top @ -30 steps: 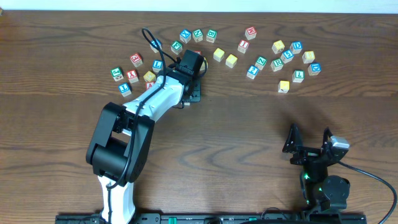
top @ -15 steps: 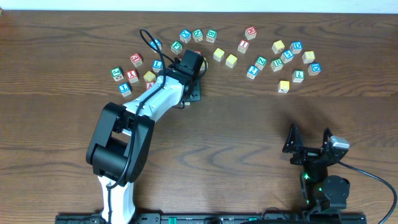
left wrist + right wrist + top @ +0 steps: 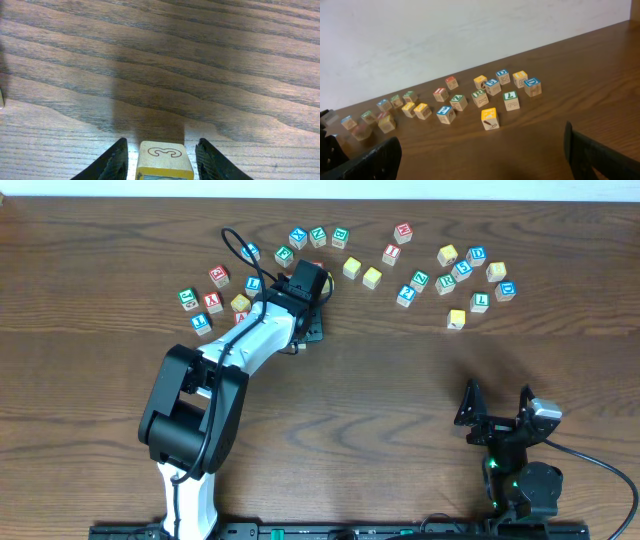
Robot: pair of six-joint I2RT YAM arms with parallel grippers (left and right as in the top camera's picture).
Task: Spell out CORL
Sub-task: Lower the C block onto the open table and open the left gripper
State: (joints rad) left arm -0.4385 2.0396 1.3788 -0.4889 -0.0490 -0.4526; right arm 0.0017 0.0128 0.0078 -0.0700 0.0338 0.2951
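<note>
— Yellow cubes, the two plain ones: where are they?

— The first yellow cube [image 3: 352, 268] and the second yellow cube [image 3: 372, 277] lie just beside each other in the far scatter. They are a little to the right of the left gripper [image 3: 316, 272] and apart from it.

— And the R and L cubes?

— Somewhere among the lettered cubes [image 3: 462, 270]. From overhead some of the letters are too small to tell which is which.

— What sits at the left gripper?

— A wooden block [image 3: 162, 161] with an outlined 3 on the face toward the wrist camera. One finger stands on each side of it, and a thin strip of table [image 3: 160, 60] shows in both gaps. The jaws are spread, not pinching.

— The right gripper [image 3: 497, 402]?

— By the near edge, well apart from every cube, jaws spread wide with nothing between them.
</note>
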